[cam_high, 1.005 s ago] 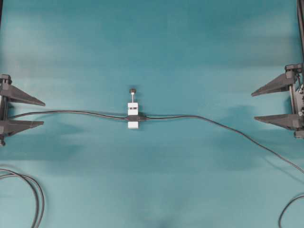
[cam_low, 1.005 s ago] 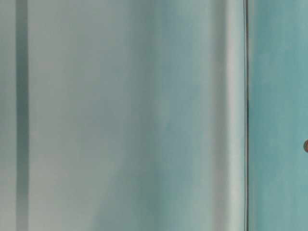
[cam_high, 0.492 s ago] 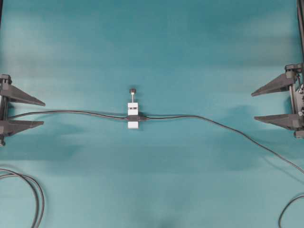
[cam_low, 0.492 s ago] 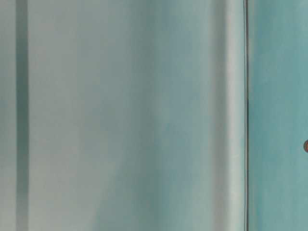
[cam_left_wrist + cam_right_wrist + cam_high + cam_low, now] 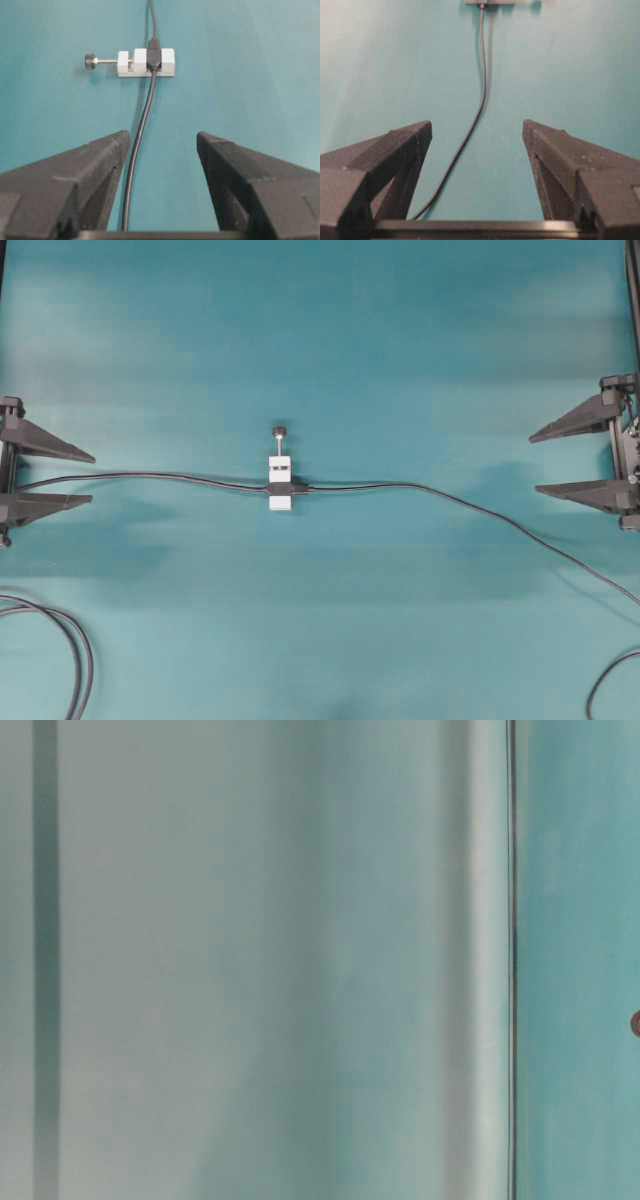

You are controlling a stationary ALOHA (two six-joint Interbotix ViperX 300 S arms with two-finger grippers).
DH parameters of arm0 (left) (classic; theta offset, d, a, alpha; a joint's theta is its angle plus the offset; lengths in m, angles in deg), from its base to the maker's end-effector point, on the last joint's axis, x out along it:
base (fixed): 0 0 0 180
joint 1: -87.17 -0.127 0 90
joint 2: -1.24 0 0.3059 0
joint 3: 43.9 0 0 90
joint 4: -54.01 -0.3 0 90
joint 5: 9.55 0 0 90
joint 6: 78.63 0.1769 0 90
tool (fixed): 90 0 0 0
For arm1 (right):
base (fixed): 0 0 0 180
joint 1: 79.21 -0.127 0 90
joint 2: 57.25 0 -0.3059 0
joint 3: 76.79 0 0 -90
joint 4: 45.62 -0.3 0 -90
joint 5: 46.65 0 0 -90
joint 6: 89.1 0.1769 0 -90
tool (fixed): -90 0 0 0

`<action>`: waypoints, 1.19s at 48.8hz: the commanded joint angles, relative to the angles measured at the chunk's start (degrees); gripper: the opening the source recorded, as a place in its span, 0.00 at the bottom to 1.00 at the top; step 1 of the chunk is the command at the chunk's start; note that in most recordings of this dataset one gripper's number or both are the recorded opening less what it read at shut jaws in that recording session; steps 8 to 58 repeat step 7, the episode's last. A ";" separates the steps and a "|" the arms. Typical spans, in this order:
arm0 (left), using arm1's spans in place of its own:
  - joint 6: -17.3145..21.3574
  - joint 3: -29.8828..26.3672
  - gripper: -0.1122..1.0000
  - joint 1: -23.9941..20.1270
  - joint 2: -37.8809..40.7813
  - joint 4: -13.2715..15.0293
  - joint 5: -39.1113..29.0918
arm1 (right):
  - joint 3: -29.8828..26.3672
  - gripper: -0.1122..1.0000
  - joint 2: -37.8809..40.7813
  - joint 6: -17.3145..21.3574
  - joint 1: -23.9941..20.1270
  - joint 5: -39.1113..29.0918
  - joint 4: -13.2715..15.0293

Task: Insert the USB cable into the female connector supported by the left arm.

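Observation:
The female connector point(image 5: 280, 486), a white block with a black band and a pin with a black knob point(image 5: 279, 432), lies on the teal table at the centre. It also shows in the left wrist view point(image 5: 146, 62). A thin black cable point(image 5: 150, 478) runs from it leftwards to between the fingers of my left gripper point(image 5: 91, 478), which is open and empty. The USB cable point(image 5: 470, 508) runs off to the right; its dark plug point(image 5: 154, 44) touches the block's band. My right gripper point(image 5: 534, 464) is open and empty, far from the block.
Loose black cable loops lie at the lower left point(image 5: 75, 650) and lower right point(image 5: 605, 680) of the table. The table-level view is blurred and shows only pale teal surfaces.

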 commanded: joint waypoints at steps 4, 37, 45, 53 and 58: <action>0.09 -0.70 0.76 -0.18 0.53 -0.18 0.53 | -0.79 0.80 0.35 0.00 0.09 0.26 0.09; 0.09 -0.70 0.76 -0.18 0.53 -0.18 0.53 | -0.88 0.80 0.35 0.00 0.09 0.26 0.09; 0.09 -0.70 0.76 -0.18 0.53 -0.18 0.53 | -0.88 0.80 0.35 0.00 0.09 0.26 0.09; 0.09 -0.70 0.76 -0.18 0.53 -0.18 0.53 | -0.88 0.80 0.35 0.00 0.09 0.26 0.09; 0.09 -0.70 0.76 -0.18 0.53 -0.18 0.53 | -0.88 0.80 0.35 0.00 0.09 0.26 0.09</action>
